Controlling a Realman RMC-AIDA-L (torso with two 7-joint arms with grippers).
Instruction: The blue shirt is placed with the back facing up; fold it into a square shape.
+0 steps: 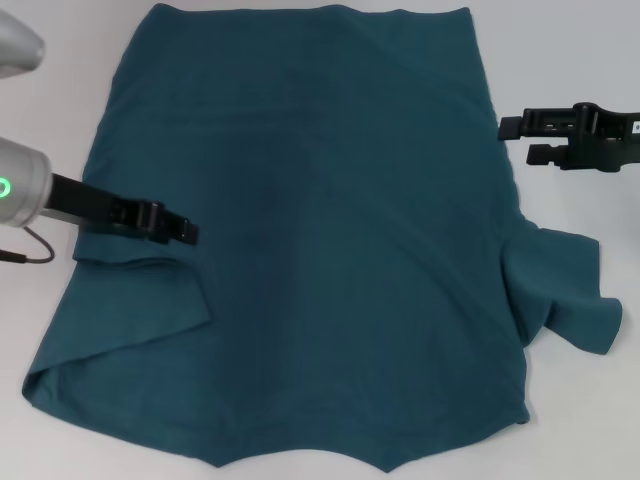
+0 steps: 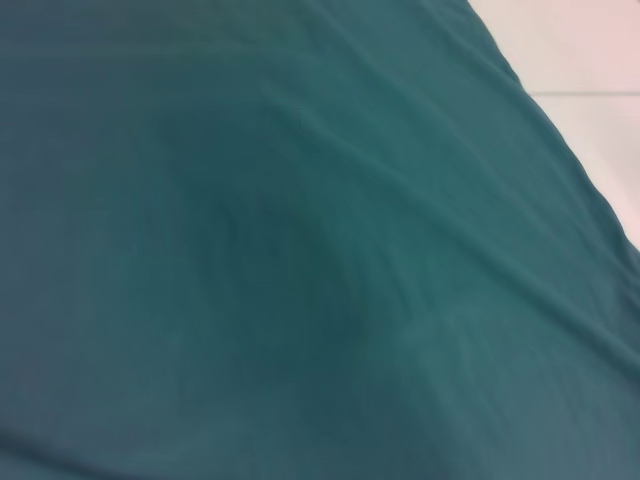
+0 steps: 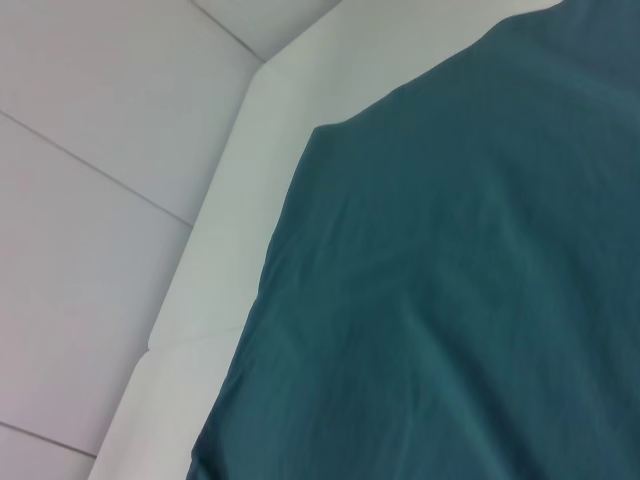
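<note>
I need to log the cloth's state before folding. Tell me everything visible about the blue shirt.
The blue shirt is plain dark teal, soft matte knit, spread nearly flat on the white table. One sleeve is folded in on the robot's left; the other lies rumpled on its right. The left gripper is over its left edge; the right gripper hovers beside it.

A plain white surface (image 1: 580,60) carries the blue shirt (image 1: 330,250), which lies spread flat across most of it. The left sleeve is folded in over the body; the right sleeve lies rumpled out on the surface.
</note>
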